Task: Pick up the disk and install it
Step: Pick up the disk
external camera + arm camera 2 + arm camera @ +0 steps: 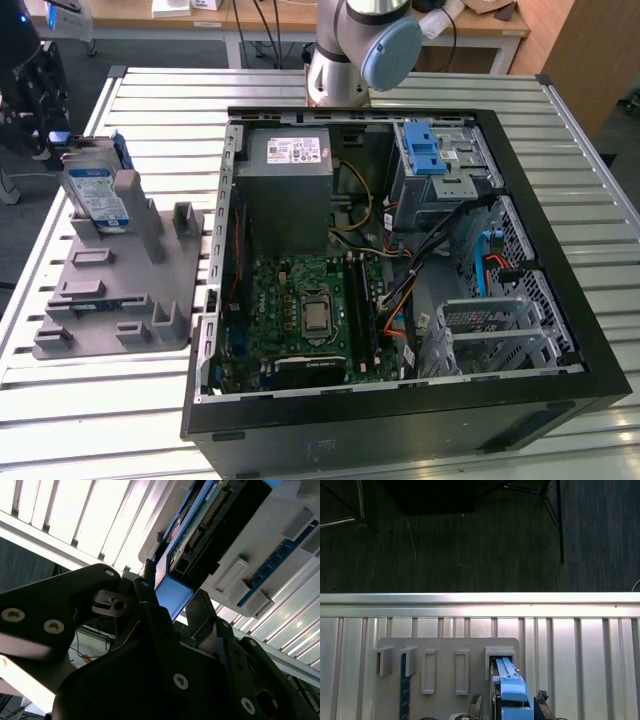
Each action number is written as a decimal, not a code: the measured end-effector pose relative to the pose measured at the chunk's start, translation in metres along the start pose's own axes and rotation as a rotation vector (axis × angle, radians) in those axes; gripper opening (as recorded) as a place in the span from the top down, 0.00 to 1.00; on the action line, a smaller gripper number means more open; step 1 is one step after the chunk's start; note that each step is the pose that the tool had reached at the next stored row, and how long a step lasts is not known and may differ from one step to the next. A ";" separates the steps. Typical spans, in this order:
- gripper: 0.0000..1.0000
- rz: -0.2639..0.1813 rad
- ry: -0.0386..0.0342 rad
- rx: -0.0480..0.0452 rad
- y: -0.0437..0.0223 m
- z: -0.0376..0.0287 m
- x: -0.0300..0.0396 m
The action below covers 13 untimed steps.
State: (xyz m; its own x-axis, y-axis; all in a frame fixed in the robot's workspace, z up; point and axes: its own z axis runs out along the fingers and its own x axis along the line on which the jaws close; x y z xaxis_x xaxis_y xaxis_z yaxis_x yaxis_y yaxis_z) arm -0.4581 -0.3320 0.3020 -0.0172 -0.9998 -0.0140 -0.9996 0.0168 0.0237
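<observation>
We are at the pick-up: the empty gripper [507, 699], jaws apart, straddles the disk [95, 195] standing upright in a corner slot of the grey fixture [100, 300] by the table [100, 410] edge, and closing squarely on it, we judge, is what matters.

arm joint [335, 65]: silver-grey metal, rounded cylindrical housing
joint cap [390, 52]: round, pale blue plastic
gripper [172, 597]: matte black, built of angular plates and linked bars
screws [180, 681]: round silver socket heads, set into the black plates
fingertips [540, 698]: dark, with toothed edges in the first wrist view
</observation>
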 end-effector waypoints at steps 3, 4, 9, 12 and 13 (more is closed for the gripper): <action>0.48 0.000 0.0001 0.0008 -0.0001 0.0054 0.0001; 0.48 0.000 0.0002 0.0011 -0.0002 0.0071 0.0001; 0.50 -0.001 0.0009 0.0057 -0.0003 0.0128 0.0002; 0.56 -0.001 0.0010 0.0077 -0.0003 0.0132 0.0002; 0.56 -0.001 0.0010 0.0077 -0.0003 0.0132 0.0002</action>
State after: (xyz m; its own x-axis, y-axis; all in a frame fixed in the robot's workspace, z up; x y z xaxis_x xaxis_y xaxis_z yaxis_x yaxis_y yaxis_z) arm -0.4581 -0.3320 0.2887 -0.0164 -0.9998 -0.0130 -0.9997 0.0162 0.0160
